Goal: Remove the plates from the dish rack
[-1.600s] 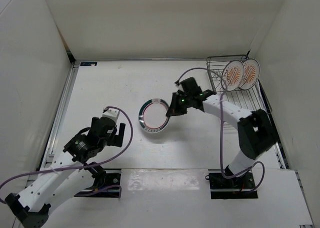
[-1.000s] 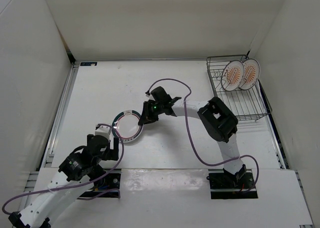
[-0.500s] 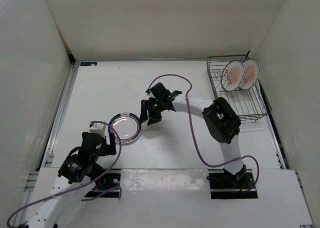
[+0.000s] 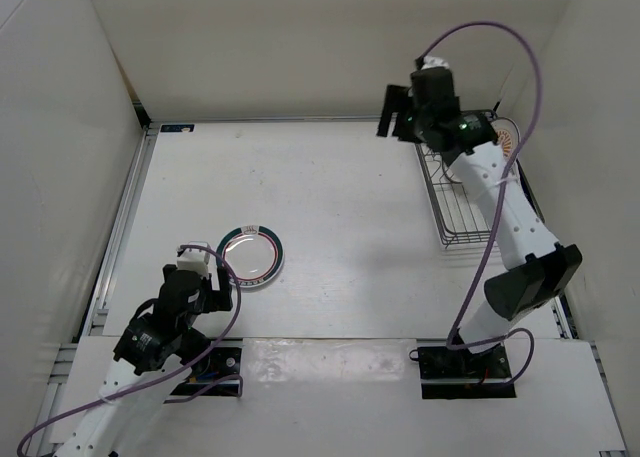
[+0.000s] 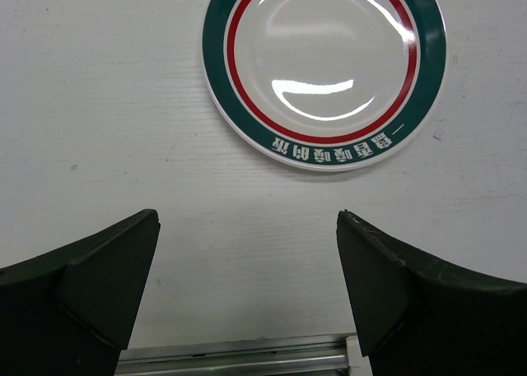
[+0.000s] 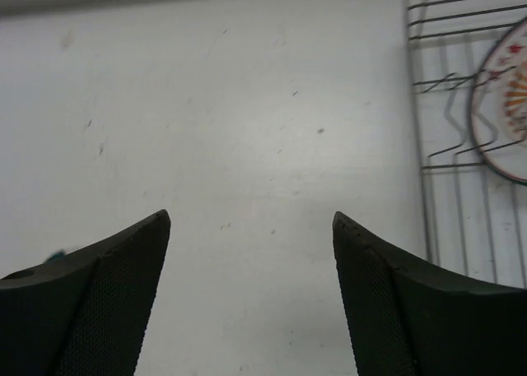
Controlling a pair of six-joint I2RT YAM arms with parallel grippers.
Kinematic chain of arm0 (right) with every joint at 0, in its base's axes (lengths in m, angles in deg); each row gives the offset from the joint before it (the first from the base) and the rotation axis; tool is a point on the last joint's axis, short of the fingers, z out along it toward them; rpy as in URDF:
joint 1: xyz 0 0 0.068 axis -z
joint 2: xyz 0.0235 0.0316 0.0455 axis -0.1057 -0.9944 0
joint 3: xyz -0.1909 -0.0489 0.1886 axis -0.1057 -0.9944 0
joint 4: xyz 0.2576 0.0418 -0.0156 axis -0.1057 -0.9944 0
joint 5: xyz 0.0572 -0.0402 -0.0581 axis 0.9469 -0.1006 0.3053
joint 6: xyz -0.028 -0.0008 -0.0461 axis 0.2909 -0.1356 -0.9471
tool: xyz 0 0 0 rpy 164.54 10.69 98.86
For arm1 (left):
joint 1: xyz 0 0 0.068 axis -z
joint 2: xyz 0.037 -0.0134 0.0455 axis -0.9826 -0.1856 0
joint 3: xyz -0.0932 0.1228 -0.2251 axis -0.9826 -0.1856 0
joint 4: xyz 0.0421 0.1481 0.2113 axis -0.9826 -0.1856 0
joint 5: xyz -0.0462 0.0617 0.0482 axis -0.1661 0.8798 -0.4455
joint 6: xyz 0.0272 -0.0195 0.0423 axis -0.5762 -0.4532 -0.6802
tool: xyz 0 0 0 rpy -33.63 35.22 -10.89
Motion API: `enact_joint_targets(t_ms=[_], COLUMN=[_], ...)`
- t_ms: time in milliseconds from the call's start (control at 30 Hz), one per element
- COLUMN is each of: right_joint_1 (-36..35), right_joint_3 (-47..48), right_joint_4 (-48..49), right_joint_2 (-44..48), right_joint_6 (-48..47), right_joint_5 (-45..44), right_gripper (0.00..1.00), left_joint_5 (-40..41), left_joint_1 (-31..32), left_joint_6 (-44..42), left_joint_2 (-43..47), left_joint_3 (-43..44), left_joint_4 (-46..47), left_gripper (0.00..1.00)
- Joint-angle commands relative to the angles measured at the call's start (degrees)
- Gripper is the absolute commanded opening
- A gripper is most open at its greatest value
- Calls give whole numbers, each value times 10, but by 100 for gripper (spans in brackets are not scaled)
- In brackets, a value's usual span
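Left pincer [image 4: 212, 285] sits nearest, jaws spread and holding nothing; just beyond it the green-rimmed plate [image 4: 250, 255] lies flat on the table [image 4: 350, 207]. Far at the back the right pincer [image 4: 398, 117] hangs wide and empty beside the dish rack [image 4: 447, 222], where a sunburst plate [image 6: 506, 104] stands on edge. It looks stiff, glossy, probably slippery and breakable, so I would grip the upper rim. Top view hides most of it behind the arm; the right wrist view shows it among the prongs
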Motion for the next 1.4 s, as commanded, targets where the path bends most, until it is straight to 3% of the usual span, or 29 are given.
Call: enact_joint_targets(t_ms=[0, 133, 467, 733, 867, 1100, 1300, 1367], right_joint_1=[83, 203, 354, 398, 398, 407, 409, 410], right_joint_3=[38, -2, 21, 34, 38, 86, 96, 97], right_joint_4=[-57, -12, 12, 35, 59, 55, 57, 56], right_joint_2=[-52, -45, -106, -182, -216, -277, -316, -321], right_joint_6=[-25, -17, -31, -6, -19, -34, -42, -43], right_joint_5=[5, 26, 52, 177, 187, 170, 166, 168], right_gripper=[80, 79, 74, 59, 59, 40, 35, 27], left_joint_5=[-6, -8, -3, -11, -15, -13, -14, -18], left_joint_1=[-4, -5, -4, -6, -11, -30, -56, -56], left_joint_6=[-4, 2, 1, -10, -13, -6, -3, -4], left_joint_2=[-3, -3, 7, -8, -13, -19, -27, -30], left_joint_3=[-4, 2, -1, -6, -5, 0, -1, -2], left_joint_4=[7, -3, 1, 13, 13, 7, 7, 8], left_gripper=[100, 100, 100, 100, 100, 100, 100, 100])
